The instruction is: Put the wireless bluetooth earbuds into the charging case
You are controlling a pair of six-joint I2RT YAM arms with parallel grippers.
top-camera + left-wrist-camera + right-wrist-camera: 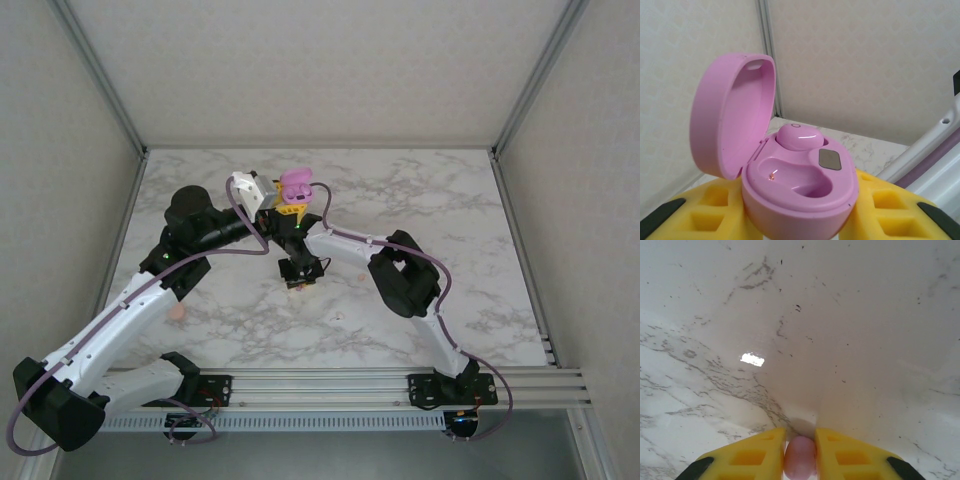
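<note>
Marble worktop (430, 200) in white enclosure | left tool (799, 222) clamps open case (790, 175) aloft, lid up, seated earbud (799, 136) behind, near socket (805, 182) empty to receive | right tool (800, 465) pinches pink earbud (800, 455) at worktop level, likely for transfer.

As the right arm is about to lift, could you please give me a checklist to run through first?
1. The case has its lid up: ok.
2. Its near slot is empty, beside the seated bud: ok.
3. The left tool clamps the case: ok.
4. The right tool is shut on the pink bud: ok.
5. The pink bud is turned to fit the slot: cannot tell.
</note>
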